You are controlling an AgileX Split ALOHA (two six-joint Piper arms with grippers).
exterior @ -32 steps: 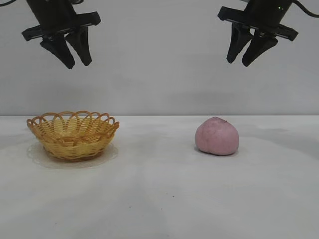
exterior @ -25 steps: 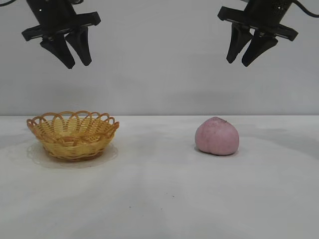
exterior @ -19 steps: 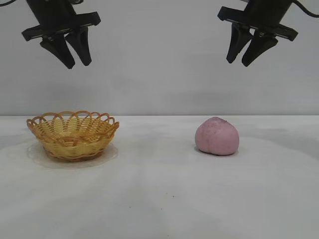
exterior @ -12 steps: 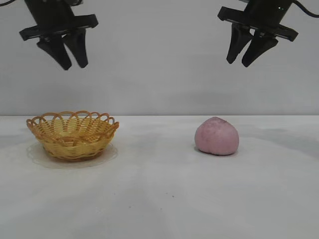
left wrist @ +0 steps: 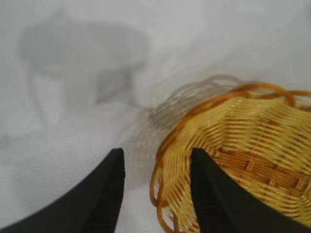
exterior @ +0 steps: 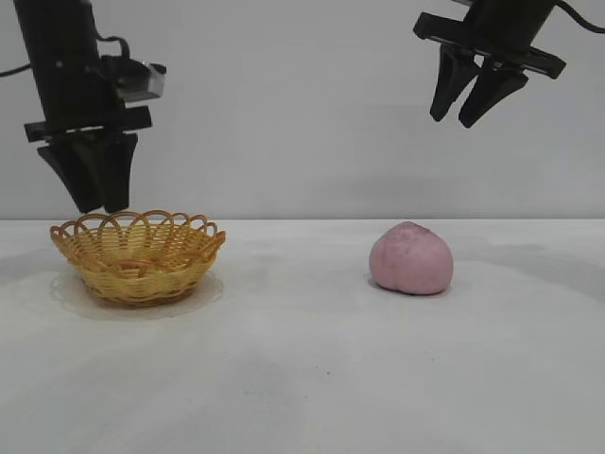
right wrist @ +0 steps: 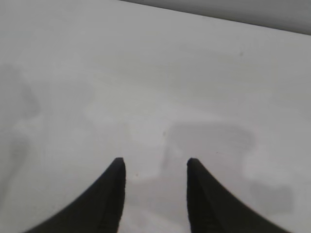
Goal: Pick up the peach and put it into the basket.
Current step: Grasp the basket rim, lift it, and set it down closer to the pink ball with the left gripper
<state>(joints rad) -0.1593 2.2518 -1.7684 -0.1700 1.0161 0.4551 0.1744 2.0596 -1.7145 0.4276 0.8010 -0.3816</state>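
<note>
While nothing of the task is done yet, the pieces are all in plain sight on the table (exterior: 302,378), the largest thing in view: the basket (exterior: 138,255) sits toward the left side of the exterior view and holds nothing that can be seen, and the peach (exterior: 411,259) lies well apart from it toward the right, untouched, resting on the bare surface with its small tip up. Above the basket's outer edge hangs the left gripper (exterior: 92,203), low, its tips close over the looped rim; its wrist view shows the two fingers (left wrist: 104,194) spread with a clear gap, one over the table and one over the weave, clasping nothing. High above and a little beyond the peach hangs the right gripper (exterior: 462,115), its fingers (right wrist: 109,194) also parted and empty, with only bare table under its wrist camera. By my reading, everything is left: the left gripper must close on the basket's rim and carry it toward the peach.
</note>
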